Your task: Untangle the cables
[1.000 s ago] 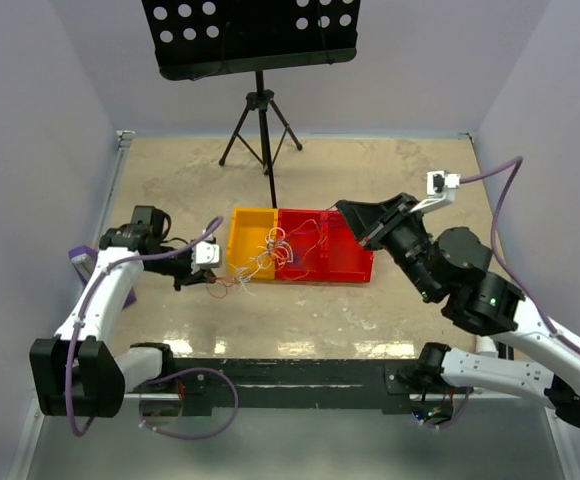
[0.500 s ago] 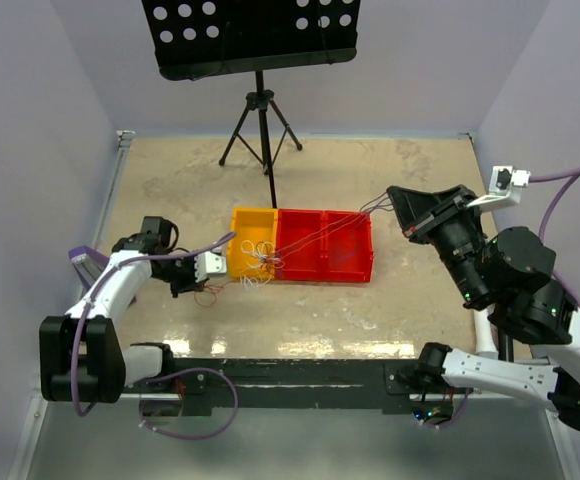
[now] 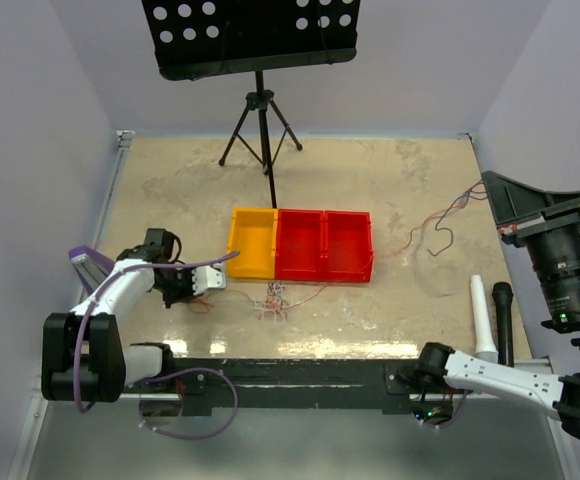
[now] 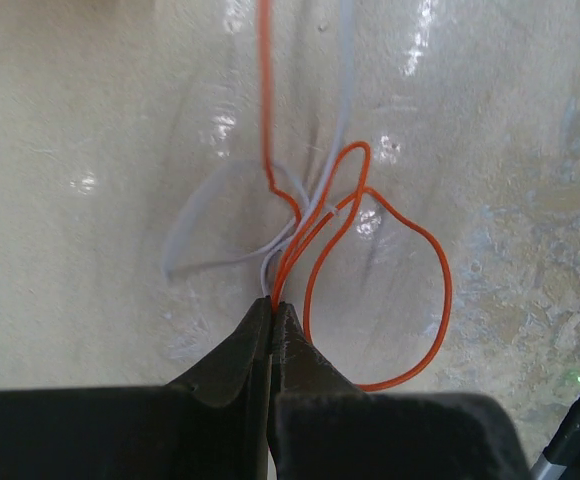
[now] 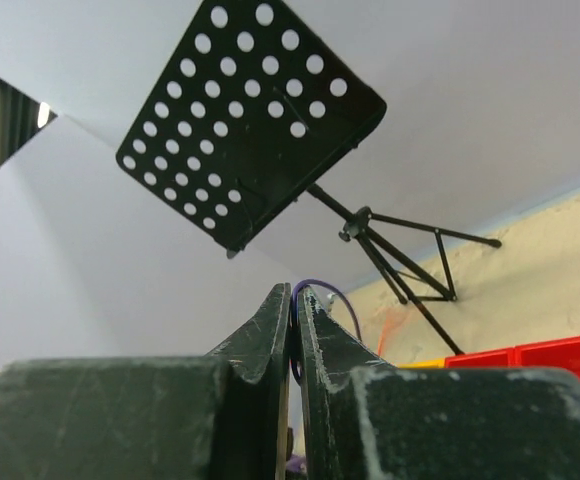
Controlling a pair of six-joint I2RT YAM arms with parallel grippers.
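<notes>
The cables are thin orange, red, white and purple wires. A small tangle point(image 3: 273, 298) lies on the table just in front of the bins. My left gripper point(image 3: 192, 284) is low at the table's left, shut on orange and white wires point(image 4: 288, 250) at its tips point(image 4: 273, 304); an orange loop point(image 4: 425, 262) lies beside them. My right gripper point(image 3: 489, 186) is raised at the far right, shut on a purple wire point(image 5: 322, 285) at its tips point(image 5: 295, 293). Thin strands point(image 3: 432, 228) trail from it down to the table right of the bins.
A yellow bin point(image 3: 253, 243) and a red two-part bin point(image 3: 325, 245) stand mid-table. A music stand's tripod point(image 3: 261, 128) is behind them; the stand also shows in the right wrist view point(image 5: 250, 120). White and black tubes point(image 3: 490, 315) stand at the near right.
My right gripper swung right and up, drawing strands out over the red bin. The tangle slid out of the bins onto the table in front. My left gripper moved nearer and lower.
</notes>
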